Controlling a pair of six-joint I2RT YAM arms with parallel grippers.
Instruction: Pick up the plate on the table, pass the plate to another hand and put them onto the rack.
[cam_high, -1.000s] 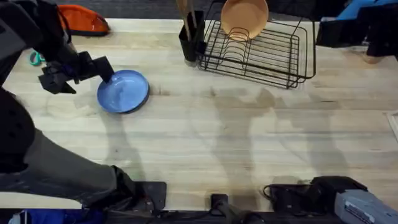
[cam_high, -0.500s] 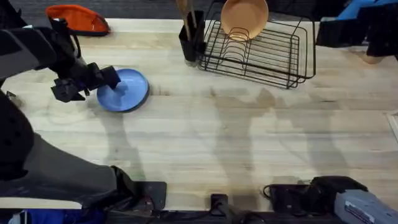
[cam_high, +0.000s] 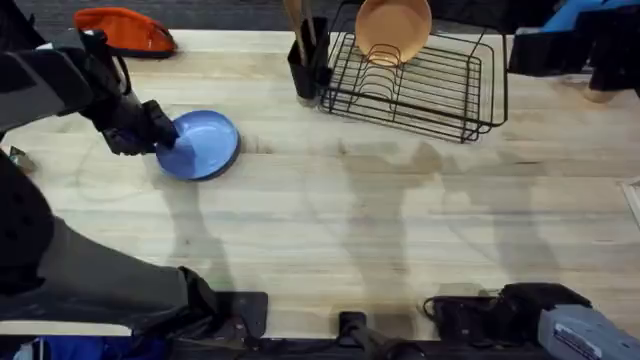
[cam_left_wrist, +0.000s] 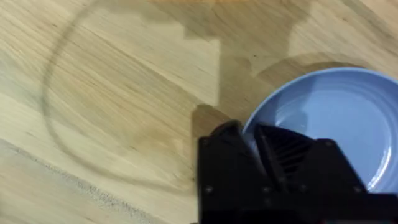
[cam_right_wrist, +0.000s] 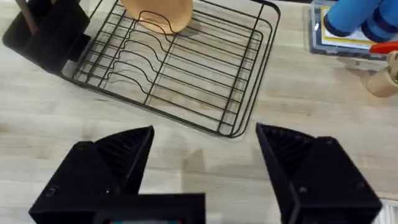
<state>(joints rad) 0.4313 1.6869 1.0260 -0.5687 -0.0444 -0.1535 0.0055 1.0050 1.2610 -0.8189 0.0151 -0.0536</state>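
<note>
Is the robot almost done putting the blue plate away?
Not yet, it is just starting. Nothing looks finished: the plate lies on the table. In hand: the left gripper has its fingers pinched on the plate's rim, one finger on either side of it. Left to do: lift it, pass it to the right gripper, which is open and facing the rack, then slot it in beside the orange dish.

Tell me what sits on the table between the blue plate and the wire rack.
Overhead, a black holder with wooden utensils stands between the plate and the rack.
</note>
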